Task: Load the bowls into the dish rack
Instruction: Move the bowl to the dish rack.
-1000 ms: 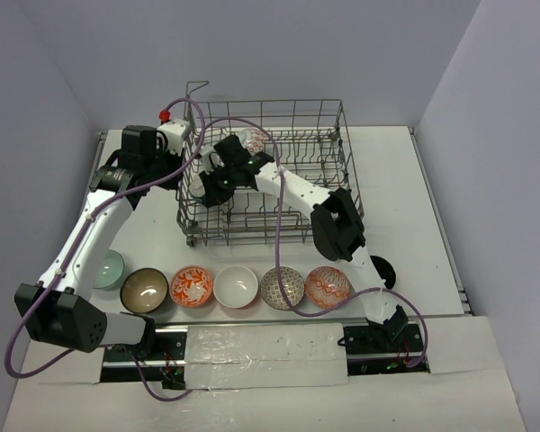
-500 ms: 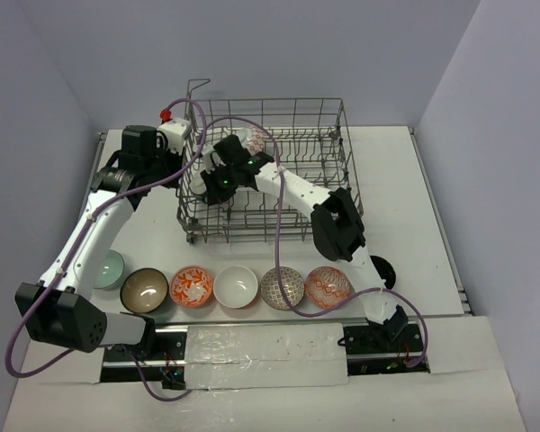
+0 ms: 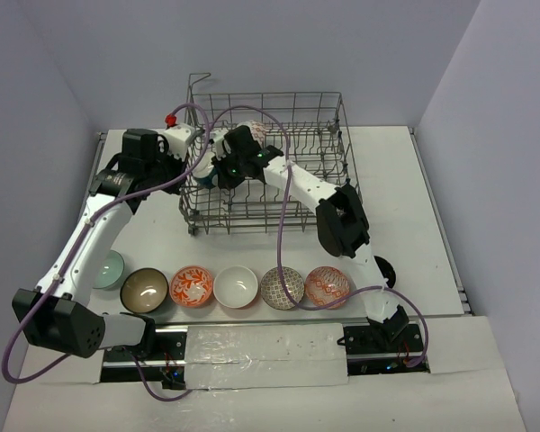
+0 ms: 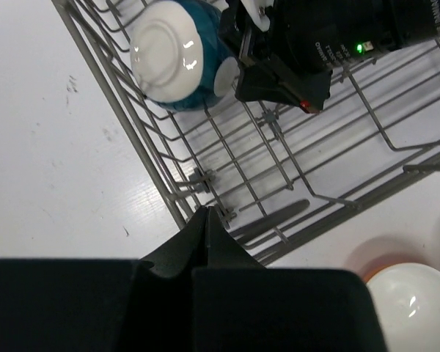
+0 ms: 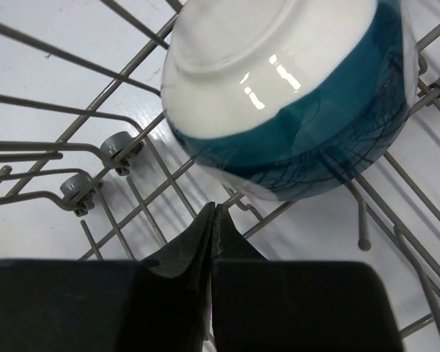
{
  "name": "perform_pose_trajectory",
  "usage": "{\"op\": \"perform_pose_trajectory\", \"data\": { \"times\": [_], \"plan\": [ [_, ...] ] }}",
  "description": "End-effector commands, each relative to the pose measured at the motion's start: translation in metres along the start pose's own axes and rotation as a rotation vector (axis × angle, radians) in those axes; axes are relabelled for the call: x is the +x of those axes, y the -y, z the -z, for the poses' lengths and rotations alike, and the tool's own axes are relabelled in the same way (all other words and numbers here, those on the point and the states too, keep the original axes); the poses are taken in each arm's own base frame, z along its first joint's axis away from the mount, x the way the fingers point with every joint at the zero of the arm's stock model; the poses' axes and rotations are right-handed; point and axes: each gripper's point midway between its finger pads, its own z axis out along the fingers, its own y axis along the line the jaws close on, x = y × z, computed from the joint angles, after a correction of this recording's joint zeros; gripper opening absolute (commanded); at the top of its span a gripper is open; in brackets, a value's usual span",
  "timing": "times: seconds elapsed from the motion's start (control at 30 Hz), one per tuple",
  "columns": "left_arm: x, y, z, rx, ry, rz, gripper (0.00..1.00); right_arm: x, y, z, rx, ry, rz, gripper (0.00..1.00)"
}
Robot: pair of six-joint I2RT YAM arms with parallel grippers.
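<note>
Black and pressed tight together, the fingers of the left gripper (image 4: 209,218) hold nothing. Their tips hang high over the left wall of the large rectangular grey metal wire dish rack (image 3: 279,171). Ahead of those tips, inside the rack, a small round teal ceramic bowl with a white underside (image 4: 177,55) lies tipped on the wires, its white foot turned up and outward.

Right of that bowl, and just beside it, sits the right gripper (image 5: 214,213). It reaches into the rack's left end. Its fingers are also clenched on nothing, and the teal bowl lies just beyond the tips among the upright tines. Whether the tips touch the bowl cannot be told. Past the right gripper, towards the rack's far wall, a red-patterned round shape (image 3: 256,133) shows among the wires, too hidden to name for sure.

Well behind both grippers, near the arm bases, the other bowls stand upright in a row on the white table (image 3: 432,198):
- pale green bowl (image 3: 111,268)
- brown bowl (image 3: 145,289)
- orange-patterned bowl (image 3: 192,285)
- white bowl (image 3: 236,285)
- grey-patterned bowl (image 3: 282,287)
- red-patterned bowl (image 3: 328,286)

A black bowl (image 3: 384,270) sits beside the right arm, partly hidden by it.
</note>
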Motion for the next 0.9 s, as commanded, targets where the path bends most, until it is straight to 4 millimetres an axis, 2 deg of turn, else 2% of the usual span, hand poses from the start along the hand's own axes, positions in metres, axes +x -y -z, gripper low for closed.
{"op": "perform_pose_trajectory", "data": {
  "times": [0.0, 0.13, 0.23, 0.43, 0.53, 0.57, 0.6, 0.73, 0.8, 0.87],
  "plan": [
    [0.004, 0.009, 0.003, 0.04, -0.008, 0.001, 0.0, -0.034, 0.022, 0.027, 0.069, 0.095, 0.05, 0.02],
    [0.004, 0.007, 0.001, 0.03, -0.005, 0.005, 0.0, -0.031, 0.015, 0.029, 0.032, 0.088, 0.054, 0.1],
    [0.003, 0.007, 0.001, 0.033, -0.005, 0.005, 0.0, -0.031, 0.017, 0.029, 0.04, 0.089, 0.055, 0.11],
    [0.006, 0.005, -0.001, 0.015, -0.008, 0.009, 0.0, -0.038, 0.009, 0.032, 0.004, 0.103, 0.06, 0.09],
    [0.008, -0.002, -0.002, -0.024, -0.008, 0.019, 0.0, -0.034, 0.005, 0.031, -0.022, 0.091, 0.054, 0.09],
    [0.008, -0.004, -0.004, -0.036, -0.01, 0.023, 0.01, -0.032, 0.004, 0.03, -0.026, 0.085, 0.054, 0.09],
    [0.006, -0.006, -0.004, -0.049, -0.009, 0.034, 0.1, -0.032, 0.003, 0.031, -0.03, 0.085, 0.057, 0.09],
    [0.0, -0.009, -0.006, -0.063, -0.008, 0.049, 0.27, -0.025, 0.001, 0.029, -0.043, 0.068, 0.061, 0.09],
    [-0.004, -0.011, -0.009, -0.064, -0.011, 0.054, 0.26, -0.024, 0.001, 0.029, -0.043, 0.067, 0.065, 0.09],
    [-0.003, -0.012, -0.012, -0.064, -0.028, 0.056, 0.2, -0.025, 0.001, 0.03, -0.044, 0.067, 0.07, 0.09]
  ]
}}
